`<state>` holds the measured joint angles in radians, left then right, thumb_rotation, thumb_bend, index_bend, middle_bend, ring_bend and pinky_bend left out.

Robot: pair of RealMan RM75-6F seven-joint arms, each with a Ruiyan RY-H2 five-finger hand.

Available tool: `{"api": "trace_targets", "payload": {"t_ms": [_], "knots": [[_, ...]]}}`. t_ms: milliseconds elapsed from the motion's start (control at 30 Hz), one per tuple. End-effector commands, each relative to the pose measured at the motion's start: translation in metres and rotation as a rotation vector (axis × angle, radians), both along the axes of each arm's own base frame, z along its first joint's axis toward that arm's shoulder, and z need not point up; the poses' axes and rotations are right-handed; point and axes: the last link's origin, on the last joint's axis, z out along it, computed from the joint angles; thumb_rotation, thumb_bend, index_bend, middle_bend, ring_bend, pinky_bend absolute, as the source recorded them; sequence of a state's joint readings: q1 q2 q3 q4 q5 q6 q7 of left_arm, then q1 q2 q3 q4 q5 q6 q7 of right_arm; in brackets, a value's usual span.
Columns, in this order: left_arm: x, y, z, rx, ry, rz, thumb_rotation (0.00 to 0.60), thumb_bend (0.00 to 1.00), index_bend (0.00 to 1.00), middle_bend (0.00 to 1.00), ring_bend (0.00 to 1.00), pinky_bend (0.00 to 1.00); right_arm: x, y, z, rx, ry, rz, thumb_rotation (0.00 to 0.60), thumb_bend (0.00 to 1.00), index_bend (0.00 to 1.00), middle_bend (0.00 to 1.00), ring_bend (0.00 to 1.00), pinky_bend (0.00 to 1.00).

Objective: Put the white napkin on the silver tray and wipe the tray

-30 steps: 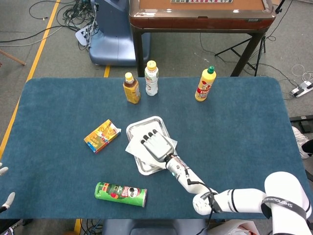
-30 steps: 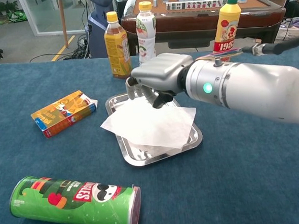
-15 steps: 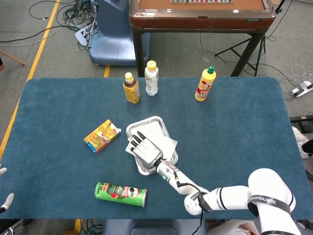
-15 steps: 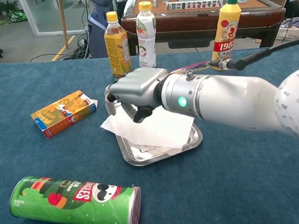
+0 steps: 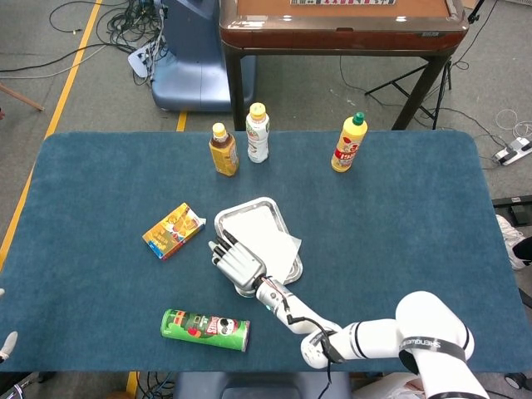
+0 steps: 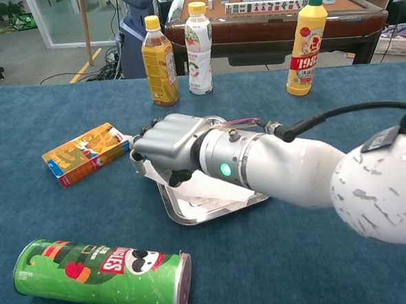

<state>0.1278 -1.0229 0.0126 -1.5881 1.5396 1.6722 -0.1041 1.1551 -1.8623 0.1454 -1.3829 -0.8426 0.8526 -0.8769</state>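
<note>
The silver tray (image 5: 235,218) (image 6: 220,209) lies mid-table with the white napkin (image 5: 266,236) (image 6: 216,190) spread over it. My right hand (image 5: 236,261) (image 6: 169,146) lies palm down on the napkin at the tray's near-left corner, with its fingers bent over the napkin's left edge. The hand and forearm hide much of the tray in the chest view. Of my left hand (image 5: 5,343), only a pale tip shows at the head view's left edge; its state is unreadable.
An orange box (image 5: 173,230) (image 6: 86,153) lies left of the tray. A green chip can (image 5: 205,330) (image 6: 100,277) lies on its side near the front edge. Three bottles stand at the back: amber (image 5: 223,150), white-labelled (image 5: 258,133), yellow (image 5: 349,143).
My right hand has come down from above the tray's middle toward its near-left corner. The napkin has stayed where it was.
</note>
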Motion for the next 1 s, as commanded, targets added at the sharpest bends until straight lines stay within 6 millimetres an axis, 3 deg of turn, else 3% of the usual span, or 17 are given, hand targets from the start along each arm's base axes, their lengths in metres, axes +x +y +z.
{"api": "trace_targets", "payload": {"t_ms": [33, 433, 1000], "knots": [[-0.001, 0.000, 0.000, 0.000, 0.000, 0.002, 0.600, 0.27, 0.20, 0.12, 0.12, 0.00, 0.001, 0.000, -0.005, 0.002, 0.007, 0.003, 0.600, 1.00, 0.31, 0.02, 0.00, 0.00], [-0.004, -0.004, 0.004, 0.010, -0.003, 0.012, 0.600, 0.27, 0.20, 0.12, 0.12, 0.00, 0.003, -0.001, -0.020, -0.001, 0.038, 0.002, 0.600, 1.00, 0.31, 0.02, 0.00, 0.00], [-0.007, -0.004, 0.002, 0.007, -0.005, 0.017, 0.600, 0.27, 0.20, 0.12, 0.12, 0.00, -0.001, -0.009, -0.021, -0.027, 0.046, -0.031, 0.600, 1.00, 0.31, 0.02, 0.00, 0.00]]}}
